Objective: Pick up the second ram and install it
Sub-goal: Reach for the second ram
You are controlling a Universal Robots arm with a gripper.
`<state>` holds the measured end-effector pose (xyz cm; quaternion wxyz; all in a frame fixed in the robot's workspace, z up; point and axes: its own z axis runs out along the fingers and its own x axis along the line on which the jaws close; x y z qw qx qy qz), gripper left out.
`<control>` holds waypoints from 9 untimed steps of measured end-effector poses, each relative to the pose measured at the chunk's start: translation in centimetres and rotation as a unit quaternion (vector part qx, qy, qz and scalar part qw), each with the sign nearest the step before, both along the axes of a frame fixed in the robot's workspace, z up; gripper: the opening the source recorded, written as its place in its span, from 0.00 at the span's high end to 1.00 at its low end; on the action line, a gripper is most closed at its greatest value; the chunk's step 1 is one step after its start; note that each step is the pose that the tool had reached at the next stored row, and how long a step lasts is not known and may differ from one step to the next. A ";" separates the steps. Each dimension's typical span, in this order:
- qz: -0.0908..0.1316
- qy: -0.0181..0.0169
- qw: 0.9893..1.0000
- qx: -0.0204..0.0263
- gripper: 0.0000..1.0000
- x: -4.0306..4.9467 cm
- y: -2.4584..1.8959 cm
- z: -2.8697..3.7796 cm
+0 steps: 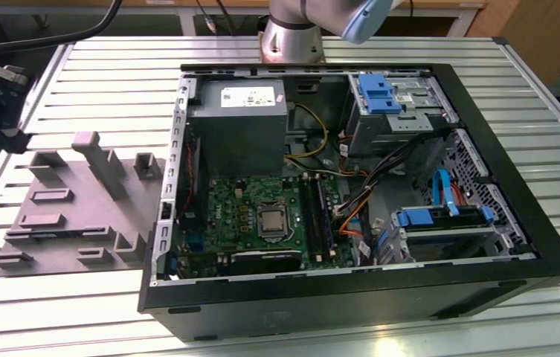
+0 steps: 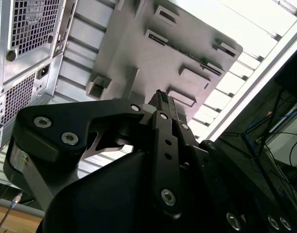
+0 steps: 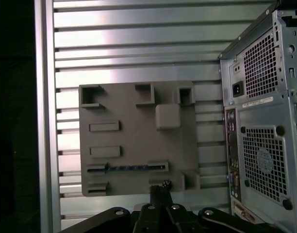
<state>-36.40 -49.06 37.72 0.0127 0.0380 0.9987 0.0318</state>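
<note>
First wrist view looks down on one slatted metal table (image 3: pixel 139 43), where one computer case (image 3: pixel 265 97) turns its rear panel toward one pale grey moulded tray (image 3: pixel 134 121). One gripper (image 3: pixel 159 185) shows in both wrist views, its fingers clenched together on nothing. Its tips are seen against the tray's edge, close to the ram but apart from it. One second ram (image 3: pixel 131 168) stands on its thin edge in the tray: a very slim, long dark strip with small bluish flecks along it. Its ends sit in two slotted blocks, its long axis parallel to that tray edge, one end pointing toward the case
</note>
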 end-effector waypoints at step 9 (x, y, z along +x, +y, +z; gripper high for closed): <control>0.000 0.000 1.000 0.001 0.89 -0.15 -0.36 -0.13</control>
